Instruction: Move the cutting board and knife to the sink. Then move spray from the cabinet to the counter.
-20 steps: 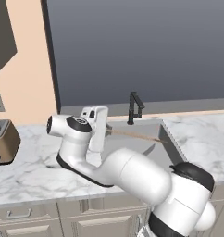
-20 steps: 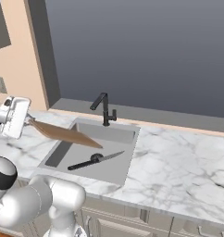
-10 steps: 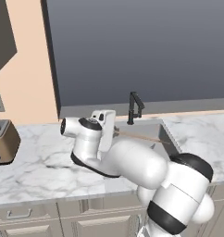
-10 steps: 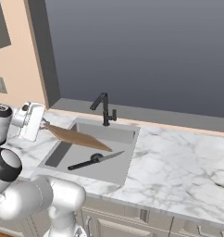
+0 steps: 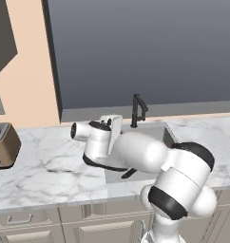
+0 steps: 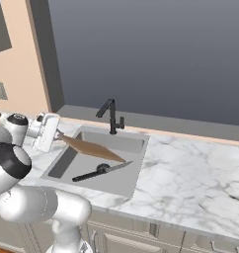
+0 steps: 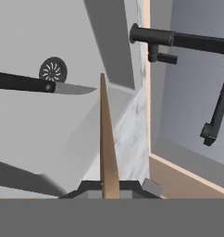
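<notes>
Since nearest the hand camera sits the edge-on end of the flat rectangular light-brown wooden cutting board (image 7: 108, 152), begin there: pinched at one short end between the nearly closed fingers of the white arm's two-finger gripper (image 7: 109, 185). Held by that end alone, reaches out from the gripper (image 6: 53, 132) at the left rim of the rectangular grey recessed sink (image 6: 120, 184), slanting down over the basin with its far end low, near the middle. Whether that far end touches the basin floor cannot be told.

Likely stiff and fairly light, so no sag, but a long lever on a narrow pinch: apt to swing or slip in the pads if moved sharply. Best lowered flat before release, clear of the blade beneath.

Further in, on the basin floor, lies the long slim knife with grey blade and black handle (image 6: 99, 170), diagonal, handle toward the near left corner, tip toward the right wall; already in place. Thin, rigid, low-lying; handle the only sensible hold.

Beyond, at the back rim, stands the black angular faucet (image 6: 109, 114), close above the board's path. Around it all, the white grey-veined marble counter (image 6: 190, 173).
</notes>
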